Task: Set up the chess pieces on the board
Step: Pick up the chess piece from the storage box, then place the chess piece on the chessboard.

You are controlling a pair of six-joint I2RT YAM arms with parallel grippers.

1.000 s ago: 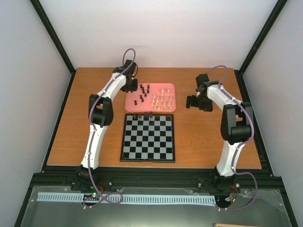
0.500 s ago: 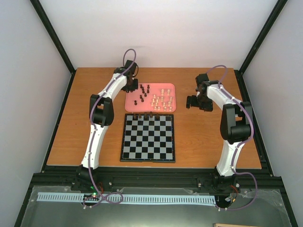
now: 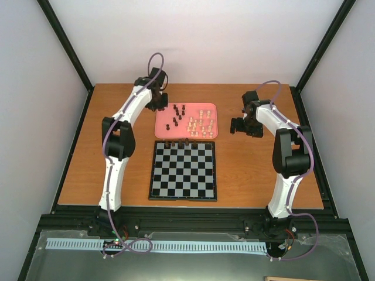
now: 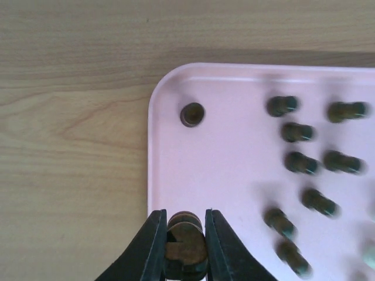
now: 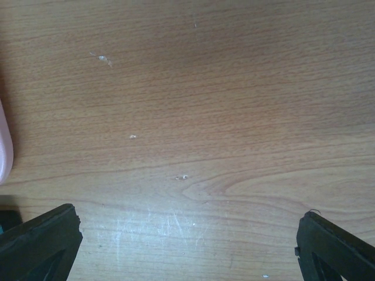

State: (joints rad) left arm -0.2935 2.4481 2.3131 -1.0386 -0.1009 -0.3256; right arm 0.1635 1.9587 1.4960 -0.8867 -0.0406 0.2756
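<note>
Top external, wooden table (image 3: pixel 252 175), chequered board (image 3: pixel 183 171), pale walls (image 3: pixel 199 35)

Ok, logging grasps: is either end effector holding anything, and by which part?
The left end effector pinches a dark chess piece by its sides; the right end effector holds nothing.

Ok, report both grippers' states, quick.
Left gripper: shut on a small dark brown chess piece.
Right gripper: open, holding nothing.

Bright even light, soft shadows; chess pieces (image 4: pixel 302 163) look smeared, perhaps motion-blurred.
</note>
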